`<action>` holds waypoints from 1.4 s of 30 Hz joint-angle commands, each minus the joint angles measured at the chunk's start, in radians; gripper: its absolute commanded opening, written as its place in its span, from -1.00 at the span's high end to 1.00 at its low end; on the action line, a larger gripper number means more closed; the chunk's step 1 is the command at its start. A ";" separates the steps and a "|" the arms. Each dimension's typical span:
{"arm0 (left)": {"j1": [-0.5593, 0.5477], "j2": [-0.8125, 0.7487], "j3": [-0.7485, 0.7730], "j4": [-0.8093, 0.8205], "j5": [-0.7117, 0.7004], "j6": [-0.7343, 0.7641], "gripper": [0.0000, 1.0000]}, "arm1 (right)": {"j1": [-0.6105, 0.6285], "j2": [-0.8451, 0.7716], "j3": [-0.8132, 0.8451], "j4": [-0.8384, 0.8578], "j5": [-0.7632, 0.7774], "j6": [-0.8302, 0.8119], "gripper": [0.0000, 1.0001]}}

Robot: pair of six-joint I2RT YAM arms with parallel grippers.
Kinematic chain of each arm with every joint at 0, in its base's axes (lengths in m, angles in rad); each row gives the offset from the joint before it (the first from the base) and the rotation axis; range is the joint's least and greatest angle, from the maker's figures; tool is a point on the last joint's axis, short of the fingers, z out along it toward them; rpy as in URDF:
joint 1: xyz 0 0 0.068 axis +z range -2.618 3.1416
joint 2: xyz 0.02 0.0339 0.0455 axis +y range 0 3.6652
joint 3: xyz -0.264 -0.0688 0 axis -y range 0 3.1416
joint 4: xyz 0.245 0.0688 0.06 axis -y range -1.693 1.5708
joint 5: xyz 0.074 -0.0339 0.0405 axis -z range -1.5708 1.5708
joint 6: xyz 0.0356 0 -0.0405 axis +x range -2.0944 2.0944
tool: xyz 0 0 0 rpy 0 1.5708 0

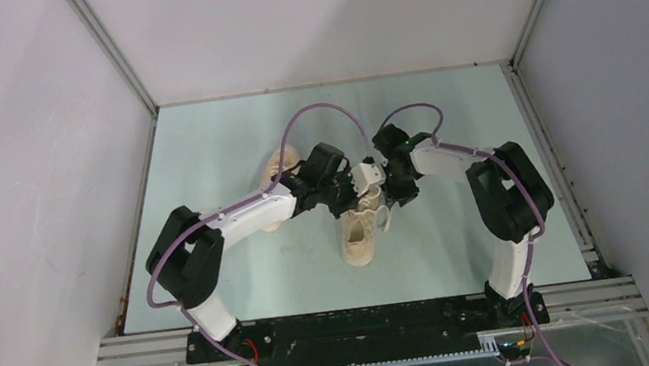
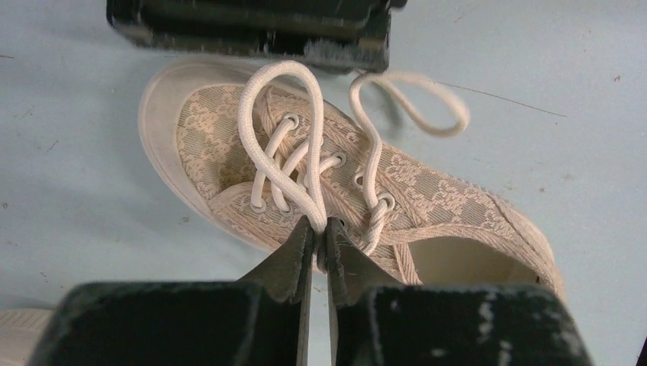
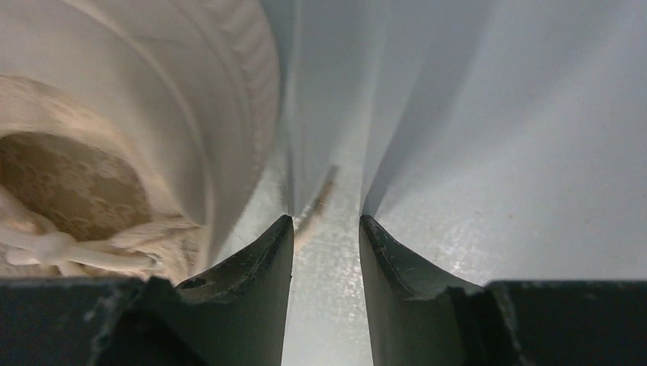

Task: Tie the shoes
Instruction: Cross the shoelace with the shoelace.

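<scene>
One of the shoes [image 1: 360, 235], cream-beige with off-white laces, lies mid-table with its toe toward the back. Its lace forms a tall loop [image 2: 278, 130] over the eyelets, and my left gripper [image 2: 320, 223] is shut on the base of that loop. A second, loose stretch of lace [image 2: 416, 103] curls on the table beside the shoe. My right gripper [image 3: 326, 221] is low at the table on the shoe's [image 3: 137, 114] right side, jaws apart, with only table and a thin blurred strand [image 3: 319, 200] past the tips. In the top view both grippers, left [image 1: 348, 201] and right [image 1: 396, 191], meet over this shoe.
The other shoe [image 1: 279, 165] lies farther back on the left, partly hidden by my left arm. The pale green table [image 1: 460, 250] is closed in by white walls and metal rails. The right gripper's black body [image 2: 252, 27] sits close beyond the shoe's toe in the left wrist view.
</scene>
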 commanded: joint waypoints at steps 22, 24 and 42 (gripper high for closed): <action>0.008 -0.075 -0.005 -0.001 -0.016 -0.003 0.78 | 0.037 0.123 0.085 -0.050 0.040 0.078 0.46; 0.007 -0.073 -0.001 -0.006 -0.012 -0.002 0.78 | 0.019 0.117 0.084 -0.049 0.044 0.064 0.67; 0.007 0.050 0.122 -0.052 -0.075 0.024 0.79 | -0.208 -0.351 0.085 0.101 -0.747 -0.158 1.00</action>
